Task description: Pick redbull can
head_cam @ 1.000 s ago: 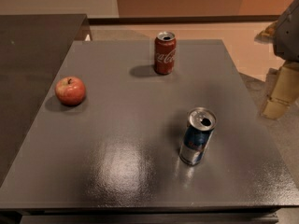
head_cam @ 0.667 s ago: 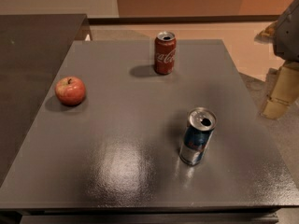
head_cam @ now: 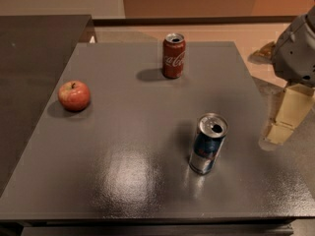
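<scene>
The redbull can [head_cam: 208, 143] is a slim blue-and-silver can with an open silver top. It stands upright on the grey table [head_cam: 123, 181], right of centre and near the front. My gripper [head_cam: 283, 119] hangs at the right edge of the view, over the table's right edge. It is to the right of the can, apart from it and holding nothing.
A red cola can [head_cam: 173, 55] stands upright at the back middle of the table. A red apple [head_cam: 74, 95] lies on the left side. A dark counter [head_cam: 34, 48] adjoins the table on the left. The floor beyond is tan.
My gripper has come slightly lower and a little leftward toward the table's right edge. The cans and the apple have not moved.
</scene>
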